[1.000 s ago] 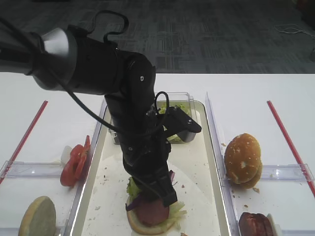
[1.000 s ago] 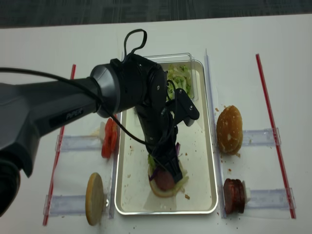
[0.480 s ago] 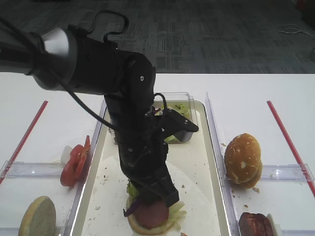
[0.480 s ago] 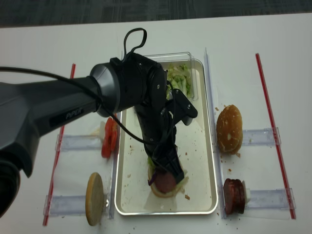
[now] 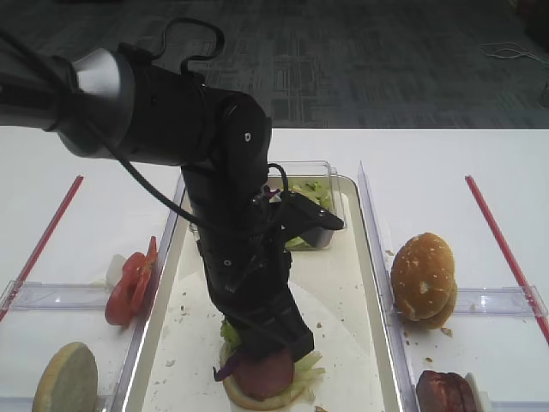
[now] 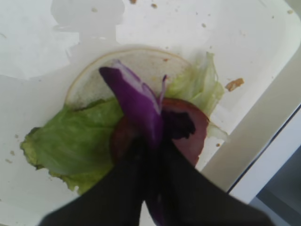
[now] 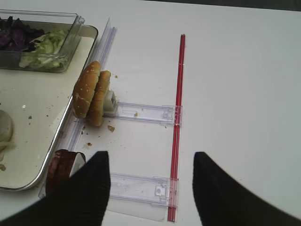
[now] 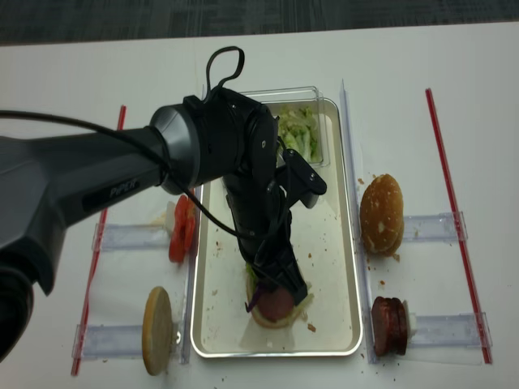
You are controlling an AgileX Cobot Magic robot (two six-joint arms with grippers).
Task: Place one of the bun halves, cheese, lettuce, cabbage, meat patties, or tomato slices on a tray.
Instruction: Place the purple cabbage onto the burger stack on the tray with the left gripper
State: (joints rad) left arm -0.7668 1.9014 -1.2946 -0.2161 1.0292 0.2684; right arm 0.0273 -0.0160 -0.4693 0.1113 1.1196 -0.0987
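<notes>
My left gripper (image 6: pixel 153 155) is shut on a purple cabbage strip (image 6: pixel 136 101), which sticks out past the fingertips. It hangs just over a stack on the cream tray (image 6: pixel 211 28): a flat bun half (image 6: pixel 103 77), a lettuce leaf (image 6: pixel 70 141) and a reddish meat patty (image 6: pixel 193 136). From above, the left gripper (image 5: pixel 270 348) is low over the stack (image 5: pixel 262 378) at the tray's (image 5: pixel 343 283) near end. My right gripper (image 7: pixel 150 162) stands open and empty above the table, right of the tray.
A clear tub (image 5: pixel 313 202) of lettuce and cabbage sits at the tray's far end. Tomato slices (image 5: pixel 129 283) and a flat bun half (image 5: pixel 64 378) stand in holders on the left. Seeded buns (image 5: pixel 423 276) and patties (image 5: pixel 446 393) stand on the right. Red strips (image 5: pixel 506 249) flank both sides.
The left gripper has sunk a little toward the stack with the cabbage still in it, and the strip's tip now shows at the patty's left side.
</notes>
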